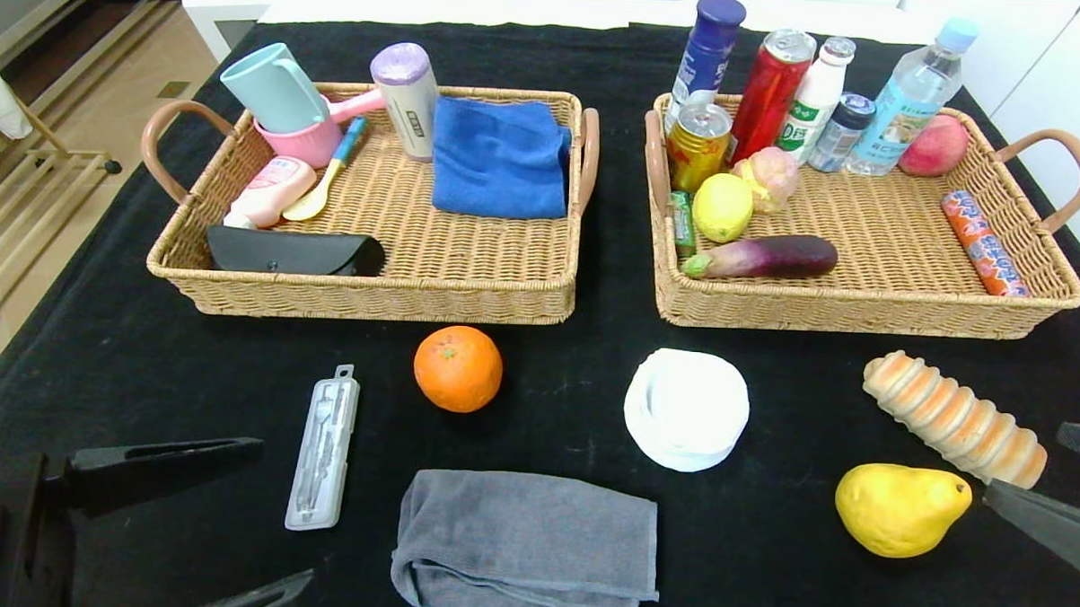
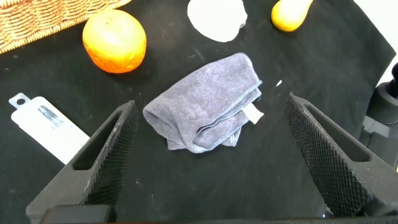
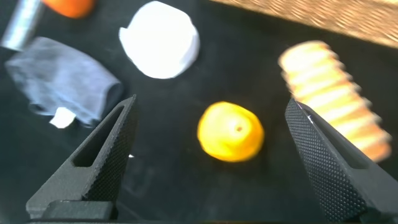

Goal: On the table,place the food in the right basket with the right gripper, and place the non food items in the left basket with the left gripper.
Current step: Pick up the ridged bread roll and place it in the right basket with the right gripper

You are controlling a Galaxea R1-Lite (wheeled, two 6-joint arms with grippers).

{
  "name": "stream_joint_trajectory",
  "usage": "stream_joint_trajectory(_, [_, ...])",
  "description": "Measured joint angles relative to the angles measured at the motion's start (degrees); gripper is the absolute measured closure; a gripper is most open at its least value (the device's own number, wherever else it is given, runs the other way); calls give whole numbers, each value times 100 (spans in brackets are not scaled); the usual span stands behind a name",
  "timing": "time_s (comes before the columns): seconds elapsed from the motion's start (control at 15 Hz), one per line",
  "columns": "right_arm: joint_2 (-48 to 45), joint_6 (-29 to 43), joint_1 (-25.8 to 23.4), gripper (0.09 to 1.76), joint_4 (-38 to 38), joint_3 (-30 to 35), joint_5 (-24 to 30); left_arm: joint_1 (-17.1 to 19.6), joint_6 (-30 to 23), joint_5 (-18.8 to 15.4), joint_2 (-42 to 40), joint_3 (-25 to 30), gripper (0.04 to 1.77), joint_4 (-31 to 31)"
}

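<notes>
On the black table [image 1: 125, 352], in front of two wicker baskets, lie an orange [image 1: 458, 369], a clear tool case [image 1: 323, 447], a grey towel [image 1: 524, 546], a white roll [image 1: 686, 409], a ridged bread loaf [image 1: 954, 419] and a yellow pear [image 1: 899, 510]. My left gripper [image 1: 274, 515] hangs open at the near left beside the case. In its wrist view the left gripper [image 2: 211, 99] frames the towel [image 2: 205, 106]. At the near right edge my right gripper [image 1: 1021, 460] is open. Its wrist view shows the right gripper [image 3: 211, 101] with the pear [image 3: 231, 131] between the fingers, untouched.
The left basket [image 1: 370, 290] holds a blue cloth [image 1: 500, 157], cups, a bottle and a black case. The right basket [image 1: 863, 313] holds bottles, cans, a lemon [image 1: 722, 207], an eggplant [image 1: 766, 256], a peach and a sausage.
</notes>
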Motion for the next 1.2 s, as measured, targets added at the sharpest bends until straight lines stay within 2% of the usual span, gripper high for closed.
stream_joint_trajectory(0.13, [17,0,0,14,221,-134,-210,-2,9,-1,-5,-4,9,-2])
stream_joint_trajectory(0.33, [171,0,-2,14,759,-453,-812,-2,16,-6,0,-52,9,5])
stream_joint_trajectory(0.6, [660,4,-6,14,1536,-1148,-1468,-11,18,-4,0,-63,9,20])
stream_joint_trajectory(0.87, [1263,6,-56,14,2467,-1994,-1697,-13,9,2,0,-28,9,6])
stream_joint_trajectory(1.2, [2135,-44,-610,14,2493,-2481,-1835,-11,13,0,-2,-12,9,-2])
